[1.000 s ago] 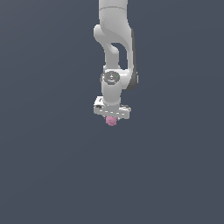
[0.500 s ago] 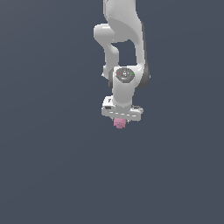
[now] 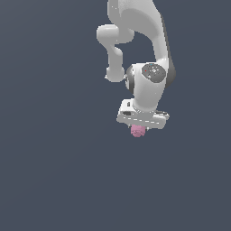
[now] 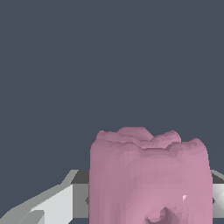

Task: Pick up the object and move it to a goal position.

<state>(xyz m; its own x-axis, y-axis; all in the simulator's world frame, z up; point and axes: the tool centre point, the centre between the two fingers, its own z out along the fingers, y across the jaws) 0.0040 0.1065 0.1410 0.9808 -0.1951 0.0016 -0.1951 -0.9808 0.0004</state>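
The object (image 3: 138, 131) is a small pink lumpy blob, hanging just under the white hand of the arm in the exterior view. My gripper (image 3: 138, 130) is shut on it, and most of the fingers are hidden behind the hand's flat body (image 3: 142, 118). In the wrist view the pink object (image 4: 148, 177) fills the near part of the picture, with a grey-white finger (image 4: 57, 203) beside it. No goal marker shows in either view.
The white arm (image 3: 135, 36) reaches down from above the hand. Around it there is only a plain dark grey-blue background, with no visible surface edge or other object.
The arm has carried the object toward the exterior view's right and a little lower, and the hand has grown larger in view. The grip on the object is unchanged.
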